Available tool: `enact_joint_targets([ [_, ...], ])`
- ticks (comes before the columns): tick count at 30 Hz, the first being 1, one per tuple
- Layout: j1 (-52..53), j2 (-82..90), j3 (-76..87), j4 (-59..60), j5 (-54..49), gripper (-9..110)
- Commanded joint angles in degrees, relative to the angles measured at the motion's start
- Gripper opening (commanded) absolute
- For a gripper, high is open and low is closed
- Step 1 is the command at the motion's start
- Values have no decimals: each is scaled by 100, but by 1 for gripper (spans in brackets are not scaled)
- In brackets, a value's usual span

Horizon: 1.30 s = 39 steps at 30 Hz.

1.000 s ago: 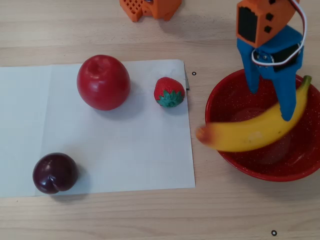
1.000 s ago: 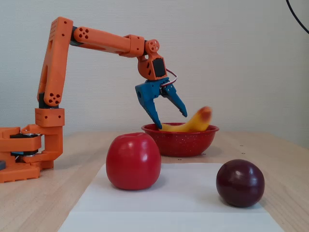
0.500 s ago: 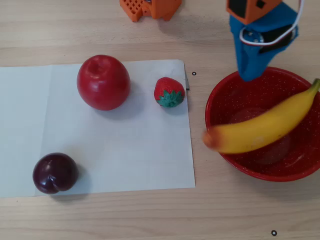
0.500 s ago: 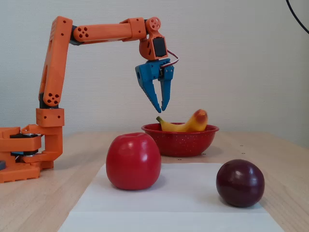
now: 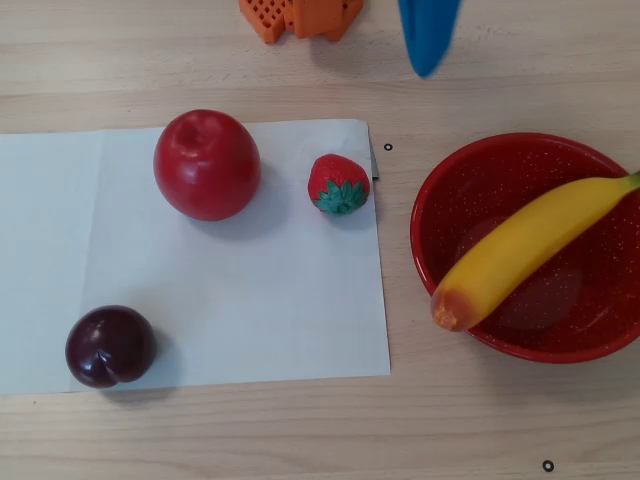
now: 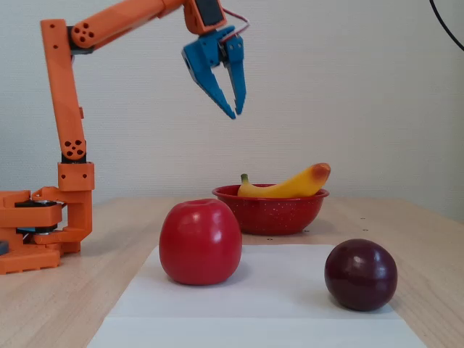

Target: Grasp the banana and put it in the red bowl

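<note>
- Long curved yellow toy banana [image 5: 530, 248] lies across the glossy speckled red bowl [image 5: 470, 190], orange end overhanging the rim.
- Blue two-finger tool [image 6: 234, 114] hangs high above, empty, fingers narrowly parted.

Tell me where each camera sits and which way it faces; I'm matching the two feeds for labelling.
Overhead view: above the table, looking straight down on the paper sheet, fruit and red bowl; only the arm base's edge and a blue fingertip show.
Fixed view: low at table height, facing the wall; the whole arm with the gripper raised, jaws close together.
Shared: banana in the bowl, apple, plum.
</note>
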Motion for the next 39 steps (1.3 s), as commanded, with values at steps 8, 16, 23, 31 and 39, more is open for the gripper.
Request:
enact_joint_targets([
  [8,-721,2136,1477,-439,299,0],
  [16,-1195,3806,3753,-1582,369,0],
  [23,-1389,5071,5634,-2584,439,0],
  [31,-1556,6451,7796,-4087,404,0],
  [39,-1767,7699,9861,-5590,598,0],
])
